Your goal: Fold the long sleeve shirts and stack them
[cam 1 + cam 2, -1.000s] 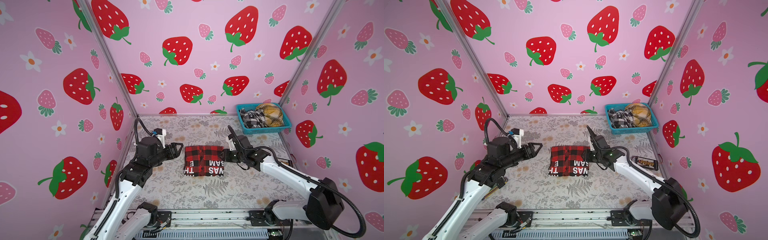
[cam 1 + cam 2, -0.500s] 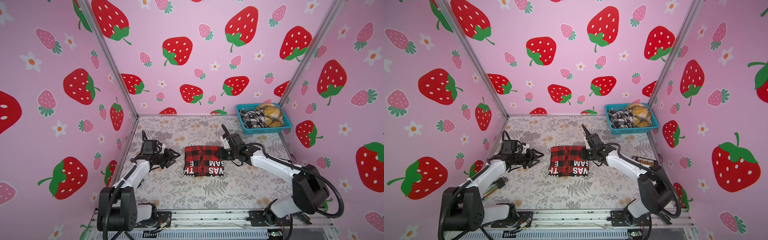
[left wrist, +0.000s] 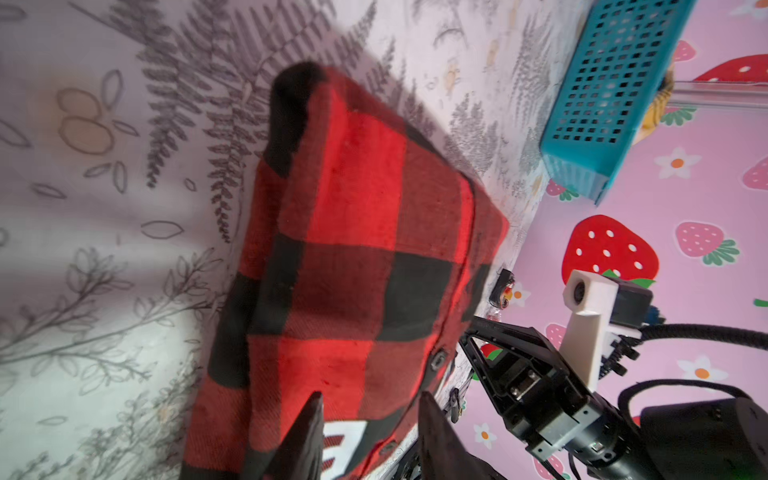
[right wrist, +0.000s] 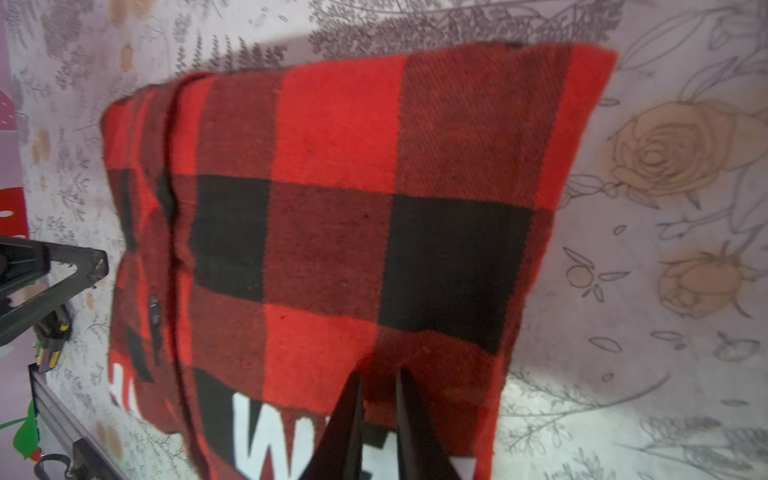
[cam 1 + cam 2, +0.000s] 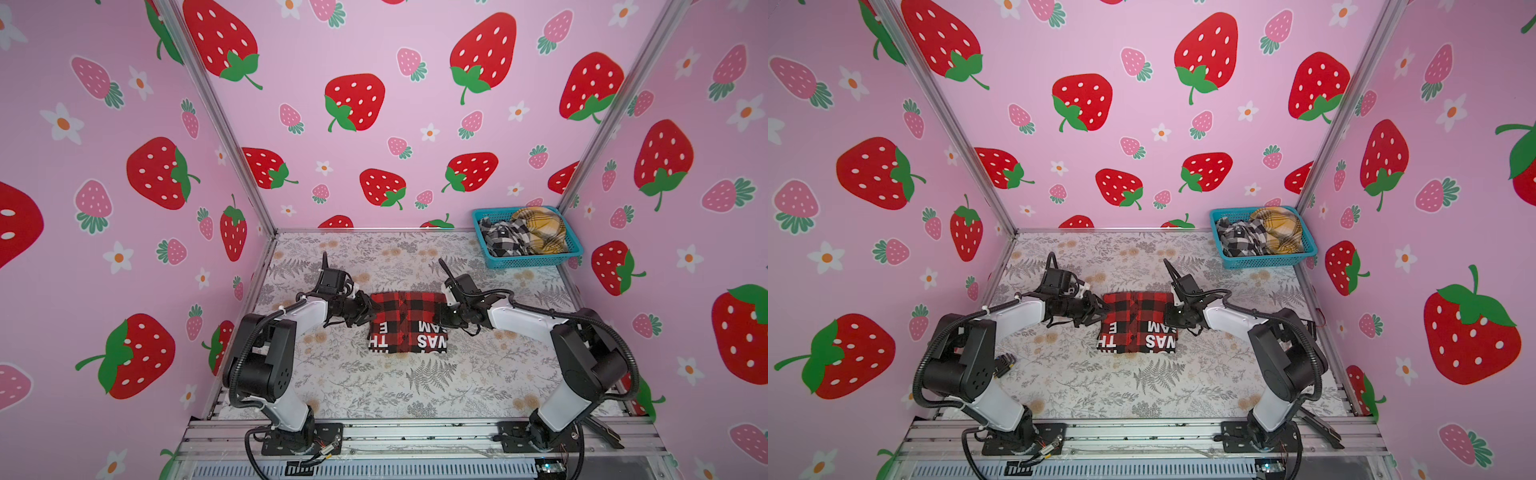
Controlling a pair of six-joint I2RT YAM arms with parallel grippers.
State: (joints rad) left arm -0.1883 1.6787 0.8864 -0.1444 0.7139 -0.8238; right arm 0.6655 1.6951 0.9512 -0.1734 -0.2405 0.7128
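Observation:
A folded red-and-black check shirt with white letters lies mid-table. My left gripper is low at its left edge. In the left wrist view that gripper is open, its fingers apart over the shirt near a buttoned edge. My right gripper is at the shirt's right edge. In the right wrist view this gripper is nearly closed, its fingertips at the red fabric above the lettering. A black-and-white plaid shirt and a mustard-yellow plaid shirt lie crumpled in the basket.
The teal mesh basket stands in the back right corner against the strawberry walls. A floral cloth covers the table. An aluminium rail with both arm bases runs along the front edge.
Both arms have dropped low and reached in to the red-and-black shirt's two sides. The left gripper moved right onto its edge, and both pairs of jaws have narrowed.

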